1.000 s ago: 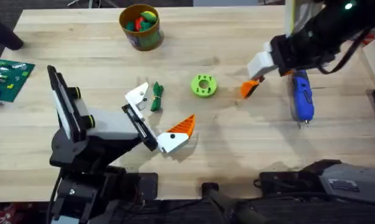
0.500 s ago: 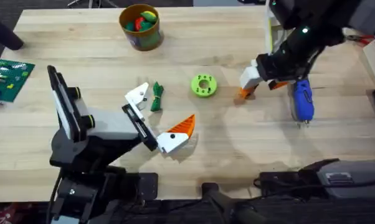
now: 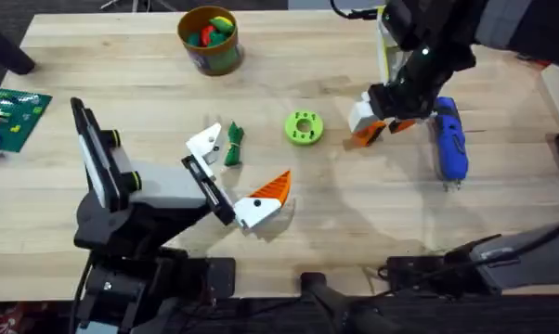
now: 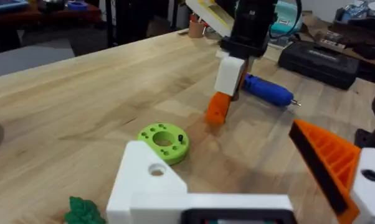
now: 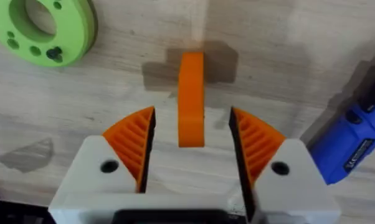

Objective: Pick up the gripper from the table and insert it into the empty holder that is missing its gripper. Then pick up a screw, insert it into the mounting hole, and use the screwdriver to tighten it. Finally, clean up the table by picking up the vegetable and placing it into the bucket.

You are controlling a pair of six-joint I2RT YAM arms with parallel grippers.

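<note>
The loose orange gripper (image 5: pixel 190 99) lies on the table between my right gripper's (image 5: pixel 190 146) orange pads, which stand open and apart from it on both sides. In the overhead view the right gripper (image 3: pixel 377 124) hovers over that wedge (image 3: pixel 362 136), just left of the blue screwdriver (image 3: pixel 449 139). My left gripper (image 3: pixel 241 162) rests open near the table's middle. One of its fingers is the bare white holder (image 3: pixel 203 141) (image 4: pixel 147 186); the other carries an orange tip (image 3: pixel 272 188). The dark-green vegetable (image 3: pixel 234 144) lies beside the holder. The bucket (image 3: pixel 209 39) stands at the back.
A lime-green disc with holes (image 3: pixel 305 127) sits between the two grippers, with a small dark piece (image 5: pixel 53 54) on it. A green board (image 3: pixel 15 116) and a black object (image 3: pixel 6 48) lie at the far left. The bucket holds colourful toys.
My right arm has swung left and lowered, bringing its gripper down around the loose orange wedge. The left arm and the other things have not moved.
</note>
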